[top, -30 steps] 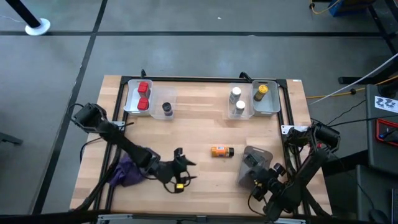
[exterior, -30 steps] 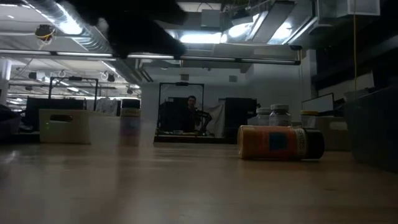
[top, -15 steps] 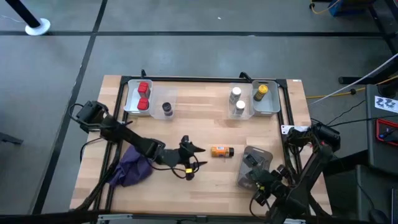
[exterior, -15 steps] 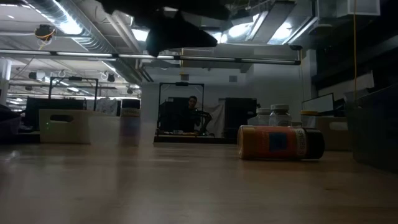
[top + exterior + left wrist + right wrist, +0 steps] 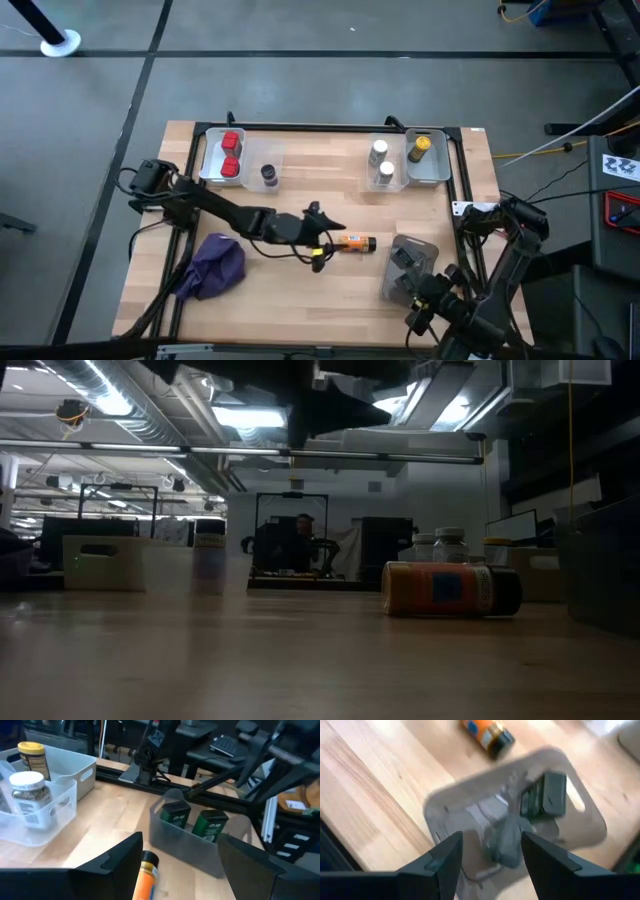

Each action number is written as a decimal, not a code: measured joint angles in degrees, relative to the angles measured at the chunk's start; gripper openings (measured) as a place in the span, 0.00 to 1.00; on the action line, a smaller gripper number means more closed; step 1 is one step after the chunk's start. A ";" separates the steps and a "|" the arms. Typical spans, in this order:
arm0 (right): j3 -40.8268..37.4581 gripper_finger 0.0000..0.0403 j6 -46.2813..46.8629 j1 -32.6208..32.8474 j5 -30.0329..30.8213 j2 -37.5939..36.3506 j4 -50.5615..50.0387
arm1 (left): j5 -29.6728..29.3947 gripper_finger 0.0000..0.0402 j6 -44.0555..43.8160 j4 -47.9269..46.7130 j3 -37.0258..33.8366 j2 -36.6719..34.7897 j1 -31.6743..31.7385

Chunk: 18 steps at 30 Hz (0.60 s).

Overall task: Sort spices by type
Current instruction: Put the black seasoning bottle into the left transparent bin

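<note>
The left tool [image 5: 322, 243] hovers over the middle of the surface [image 5: 330, 300], its fingers [image 5: 112, 865] spread wide and empty, with the orange bottle [image 5: 356, 242] lying on its side just beyond them. In the left wrist view the bottle [image 5: 143, 880] shows between the two fingers, not gripped. The left arm reaches across from the left edge, passing above the purple cloth [image 5: 212, 268], which lies bunched near the front left.

The right tool [image 5: 425, 310] sits at the front right corner, above the near end of a grey tray [image 5: 405, 270]. Its fingers [image 5: 445, 865] stand partly apart, and nothing is held between them. The tray [image 5: 470, 815] holds small dark blocks [image 5: 547, 795].

Along the far edge stand clear bins. The far-left bin [image 5: 212, 160] holds two red cubes [image 5: 231, 155]. Beside it, a dark jar [image 5: 268, 174] stands in another bin. On the far right, two white-capped bottles [image 5: 381, 162] share one bin, and a yellow-lidded jar [image 5: 422, 146] stands in the next.

In the low view the orange bottle [image 5: 450, 589] lies on the wood, with a person [image 5: 300, 540] in the room behind.
</note>
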 joint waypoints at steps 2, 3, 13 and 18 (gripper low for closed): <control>0.92 0.51 -0.01 0.00 2.87 0.00 -0.64 | 1.18 0.60 0.87 0.00 1.65 1.95 0.67; 1.32 0.51 -0.02 0.00 4.44 0.00 -0.83 | 1.97 0.60 1.14 0.00 2.64 3.20 0.90; 2.21 0.51 -0.02 0.00 9.96 0.00 -1.64 | 3.76 0.60 5.94 -14.79 17.27 16.78 2.59; 2.21 0.51 -0.02 0.00 9.96 0.00 -1.59 | 4.03 0.60 7.34 -24.07 23.37 22.36 3.57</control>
